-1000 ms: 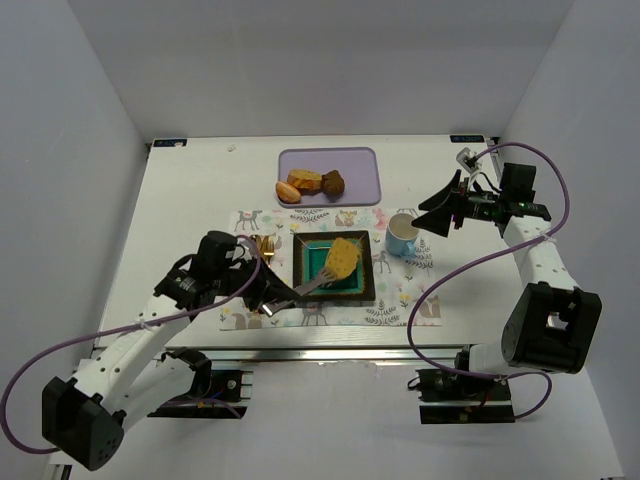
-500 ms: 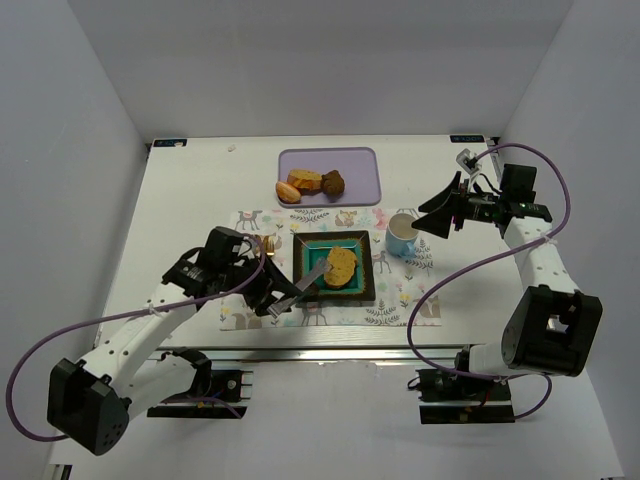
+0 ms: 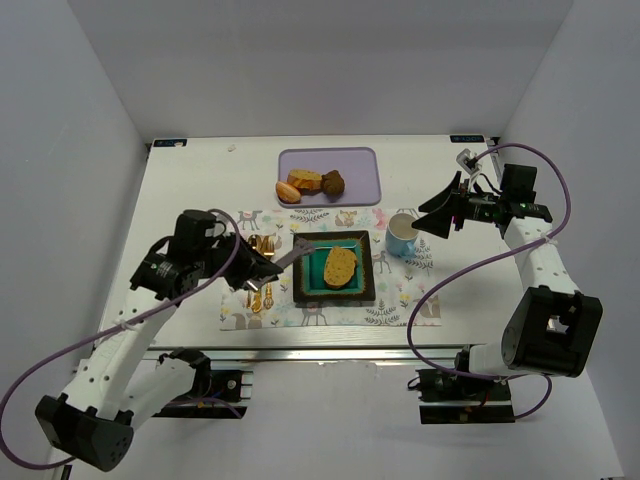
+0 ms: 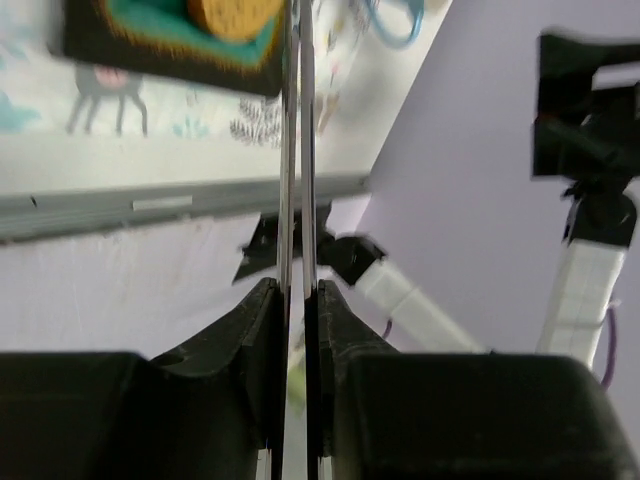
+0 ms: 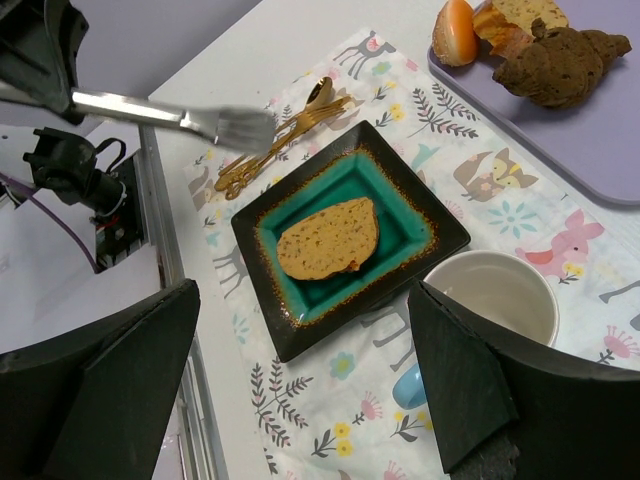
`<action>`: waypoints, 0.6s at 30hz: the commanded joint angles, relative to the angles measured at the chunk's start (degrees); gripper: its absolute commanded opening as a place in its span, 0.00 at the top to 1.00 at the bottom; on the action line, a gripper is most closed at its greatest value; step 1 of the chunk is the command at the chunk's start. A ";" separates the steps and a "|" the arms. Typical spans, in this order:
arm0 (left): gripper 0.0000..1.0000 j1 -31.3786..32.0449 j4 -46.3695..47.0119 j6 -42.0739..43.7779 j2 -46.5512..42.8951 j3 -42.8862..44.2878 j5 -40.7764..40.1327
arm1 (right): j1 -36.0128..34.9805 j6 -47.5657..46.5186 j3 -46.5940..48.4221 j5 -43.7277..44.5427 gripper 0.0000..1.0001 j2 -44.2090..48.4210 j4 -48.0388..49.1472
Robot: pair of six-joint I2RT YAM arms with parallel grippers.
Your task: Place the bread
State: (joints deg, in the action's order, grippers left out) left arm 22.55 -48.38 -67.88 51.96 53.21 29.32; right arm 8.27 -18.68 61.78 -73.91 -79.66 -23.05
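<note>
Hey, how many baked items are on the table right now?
4. The bread slice lies on the square plate; a glazed roll, a tan piece and a dark bun sit together on the purple tray. More may hide behind those.

Bright, diffuse light from above, faint soft shadows on the white counter (image 3: 190, 190), top view sharp, left wrist view smeared, right wrist view crisp.

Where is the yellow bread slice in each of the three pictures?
Top external: the bread lies mid-table, on the plate.
Left wrist: the bread at the top edge, left of the fork.
Right wrist: the bread in the centre.
Shared landmark: the square teal plate under it.
</note>
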 commanded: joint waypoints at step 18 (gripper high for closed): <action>1.00 -27.81 8.71 60.03 27.92 9.65 -42.23 | 0.16 -4.09 1.33 -3.34 0.11 0.03 -2.26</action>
State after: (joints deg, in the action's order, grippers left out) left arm -3.03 -47.64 -21.89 78.85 65.91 -7.11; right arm 8.27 -21.21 61.78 -74.96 -79.66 -24.14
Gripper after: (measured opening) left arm 0.294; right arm 0.895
